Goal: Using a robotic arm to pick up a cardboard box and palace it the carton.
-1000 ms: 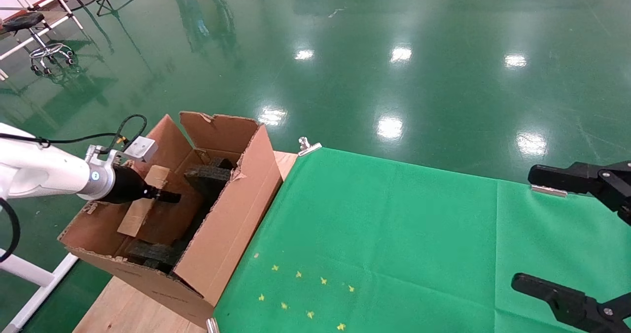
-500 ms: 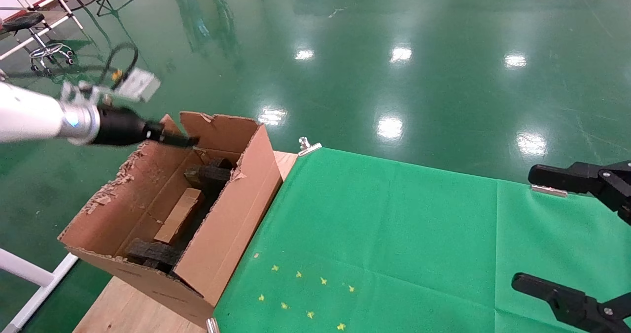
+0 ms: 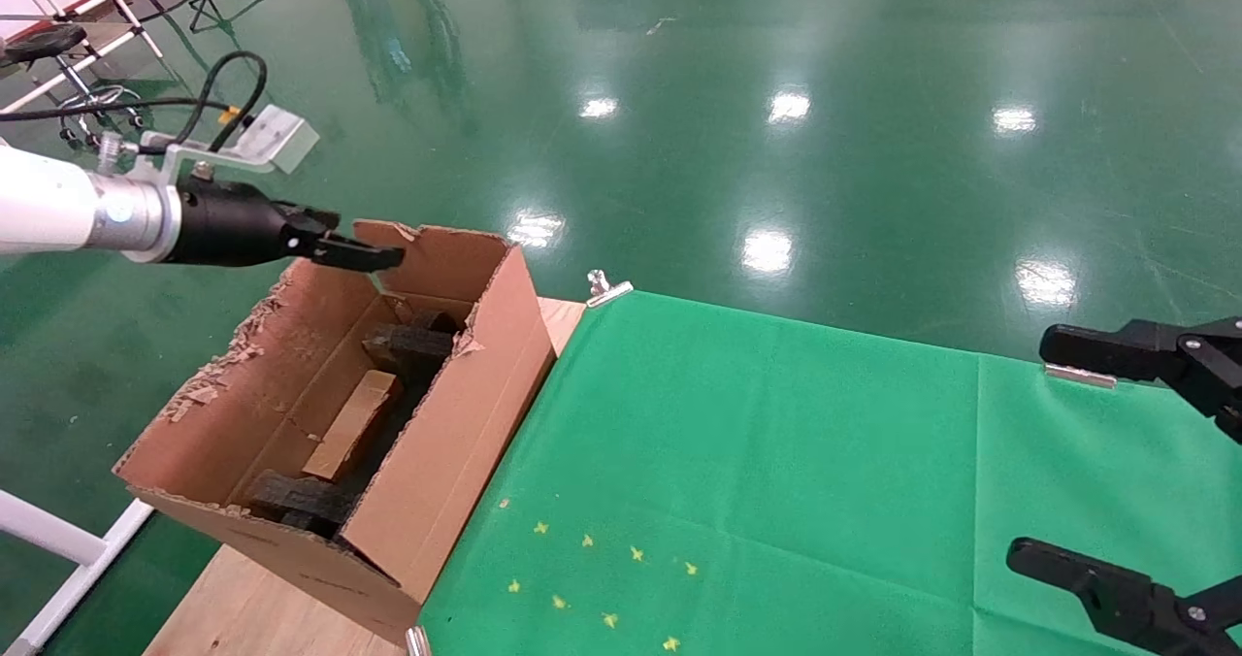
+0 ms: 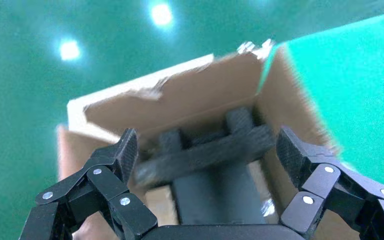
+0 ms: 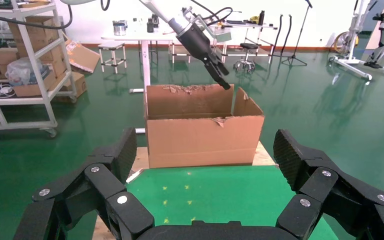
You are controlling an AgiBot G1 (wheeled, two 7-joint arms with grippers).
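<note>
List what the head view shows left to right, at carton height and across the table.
Left gripper above the carton's far rim → cardboard box inside the carton → green cloth → right gripper, parked at the right edge.

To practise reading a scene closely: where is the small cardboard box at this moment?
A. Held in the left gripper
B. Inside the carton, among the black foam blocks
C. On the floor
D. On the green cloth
B: the cardboard box lies inside the carton between black foam blocks, while the left gripper hangs open and empty above the rim.
</note>
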